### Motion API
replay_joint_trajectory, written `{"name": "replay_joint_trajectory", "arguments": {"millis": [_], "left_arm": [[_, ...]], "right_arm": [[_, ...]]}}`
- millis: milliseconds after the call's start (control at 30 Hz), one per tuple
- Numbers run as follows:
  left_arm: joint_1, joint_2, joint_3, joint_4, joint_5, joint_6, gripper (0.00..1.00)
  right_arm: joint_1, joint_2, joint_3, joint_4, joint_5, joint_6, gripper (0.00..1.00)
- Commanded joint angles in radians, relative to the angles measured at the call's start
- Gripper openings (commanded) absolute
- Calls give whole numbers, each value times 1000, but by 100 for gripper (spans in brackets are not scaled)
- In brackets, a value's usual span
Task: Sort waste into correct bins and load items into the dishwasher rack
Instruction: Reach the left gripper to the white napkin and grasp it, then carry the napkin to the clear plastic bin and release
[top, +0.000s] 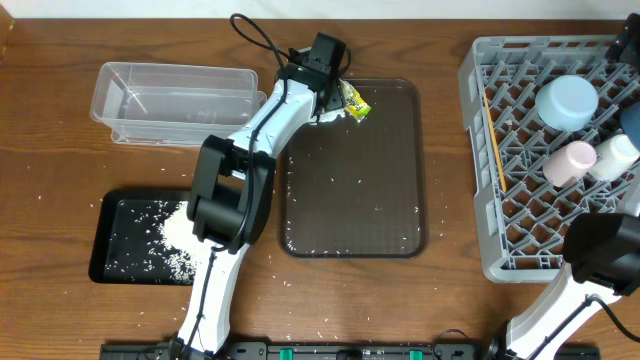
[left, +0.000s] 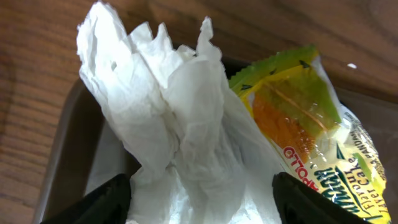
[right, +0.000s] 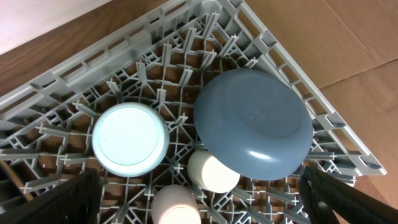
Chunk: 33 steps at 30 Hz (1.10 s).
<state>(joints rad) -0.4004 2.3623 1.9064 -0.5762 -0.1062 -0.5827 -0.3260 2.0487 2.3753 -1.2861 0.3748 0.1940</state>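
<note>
The left jaws are standing wide, straddling the crumpled napkin (left: 180, 124), with the snack wrapper (left: 305, 118) lying just beside it ahead of one jaw. The right jaws are hanging wide open over the rack (right: 124, 46), above the blue bowl (right: 255, 124).

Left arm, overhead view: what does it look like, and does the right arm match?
The left arm has white links and bulky black joints, and a black cable loops behind its wrist. Its gripper fingers are black. The right arm shows the same white and black.
</note>
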Motion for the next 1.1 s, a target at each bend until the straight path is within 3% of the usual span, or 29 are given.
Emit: {"name": "replay_joint_trajectory", "arguments": {"millis": [0, 133, 267, 400, 733, 1067], "left_arm": [[-5, 8, 11, -8, -19, -2, 66], [-5, 8, 11, -28, -18, -2, 51], [-5, 8, 11, -61, -18, -2, 25], [-5, -11, 12, -107, -18, -2, 6], [-3, -270, 12, -228, -22, -2, 6], [81, -487, 12, -261, -185, -39, 6]], "right_arm": [[-2, -5, 0, -1, 10, 11, 99], [-2, -5, -1, -1, 10, 11, 99], [-2, -5, -1, -1, 10, 11, 99], [-2, -5, 0, -1, 10, 11, 99], [-2, -5, -1, -1, 10, 11, 99], [-2, -5, 0, -1, 10, 11, 99]]}}
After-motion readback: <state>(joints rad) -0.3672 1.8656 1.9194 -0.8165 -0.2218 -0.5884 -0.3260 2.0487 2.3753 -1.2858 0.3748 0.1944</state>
